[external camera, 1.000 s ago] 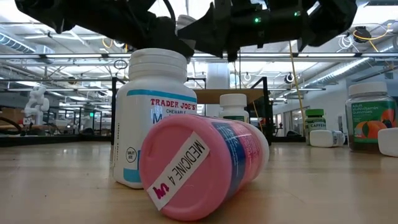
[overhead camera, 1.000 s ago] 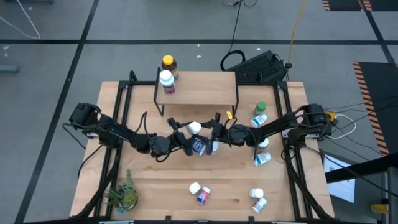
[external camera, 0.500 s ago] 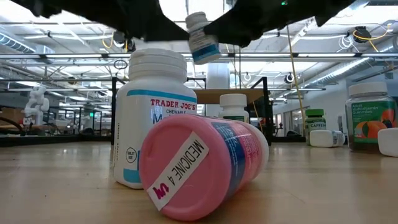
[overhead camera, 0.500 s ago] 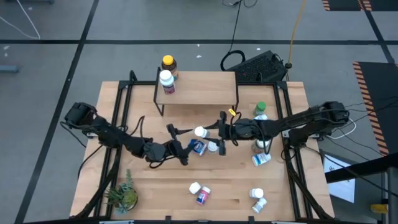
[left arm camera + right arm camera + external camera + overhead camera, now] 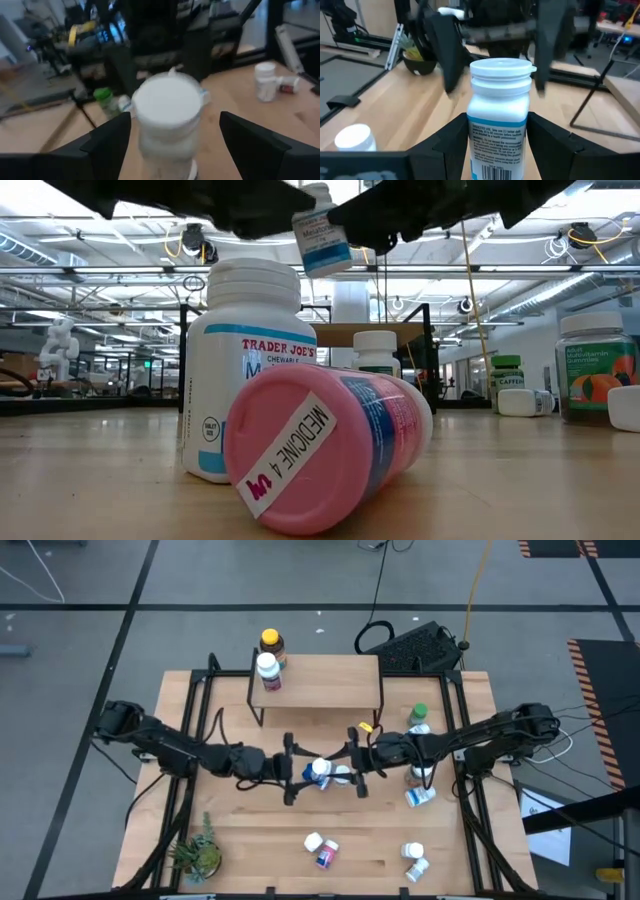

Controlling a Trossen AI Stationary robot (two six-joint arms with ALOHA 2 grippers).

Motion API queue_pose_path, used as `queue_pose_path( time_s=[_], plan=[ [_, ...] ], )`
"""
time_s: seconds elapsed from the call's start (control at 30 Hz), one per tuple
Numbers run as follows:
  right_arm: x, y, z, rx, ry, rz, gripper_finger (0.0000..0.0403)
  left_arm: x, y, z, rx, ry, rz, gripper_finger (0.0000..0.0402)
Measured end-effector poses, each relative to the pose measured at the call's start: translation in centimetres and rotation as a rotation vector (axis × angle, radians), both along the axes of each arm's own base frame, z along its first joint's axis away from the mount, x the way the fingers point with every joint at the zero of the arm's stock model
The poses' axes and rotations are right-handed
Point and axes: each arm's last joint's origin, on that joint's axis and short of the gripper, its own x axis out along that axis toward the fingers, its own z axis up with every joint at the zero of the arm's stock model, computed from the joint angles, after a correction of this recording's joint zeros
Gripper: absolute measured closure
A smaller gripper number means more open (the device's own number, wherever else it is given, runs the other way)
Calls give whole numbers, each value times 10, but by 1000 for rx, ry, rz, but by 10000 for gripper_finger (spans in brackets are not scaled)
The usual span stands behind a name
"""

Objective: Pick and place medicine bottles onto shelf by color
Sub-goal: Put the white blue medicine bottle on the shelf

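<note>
A small white medicine bottle [image 5: 499, 107] with a blue label and a white cap hangs in the air over the table's middle [image 5: 320, 770], with my right gripper [image 5: 338, 772] shut on it. My left gripper [image 5: 303, 772] faces it from the table's left, open. Its two fingers [image 5: 107, 145] stand on either side of the bottle's cap [image 5: 167, 102] with gaps, touching nothing. The shelf [image 5: 330, 690] stands at the far side. An amber yellow-capped bottle [image 5: 270, 641] and a white bottle [image 5: 267, 670] stand on its left end. My right gripper pinches the bottle's labelled body [image 5: 476, 135] between its two fingers [image 5: 452, 145], below the cap. The fingers come in about level from the table's right. The bottle is lifted clear of the table, cap up and slightly tilted [image 5: 322, 230].
A white bottle [image 5: 250, 370] stands beside a pink one [image 5: 320, 450] lying near the front edge. More bottles lie at the right [image 5: 420, 795] and near right [image 5: 413, 860]; a green-capped one [image 5: 418, 715] stands far right. A potted plant [image 5: 197, 855] sits near left.
Both grippers have turned and now point about level. The bottle has moved with my right gripper and turned more upright. My left gripper has swung round toward the bottle and now faces it.
</note>
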Motion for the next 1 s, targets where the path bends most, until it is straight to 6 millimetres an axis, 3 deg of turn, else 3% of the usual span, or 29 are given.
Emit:
queue_pose_path(
  time_s=[0.23,0.53,0.67,0.87,1.0],
  plan=[
    [0,0,1,-18,-7,5,220,1,6,4,-44,-35,36,109],
    [0,0,1,5,-12,1,220,1,4,5,-54,-42,-32,209],
    [0,0,1,32,-11,-14,215,1,4,5,-54,-44,-31,235],
    [-1,-6,2,-52,-11,-216,166,-6,12,12,-34,-31,118,227],
    [-6,-12,7,-81,-18,-403,129,-25,25,31,-3,-14,206,230]
  ],
)
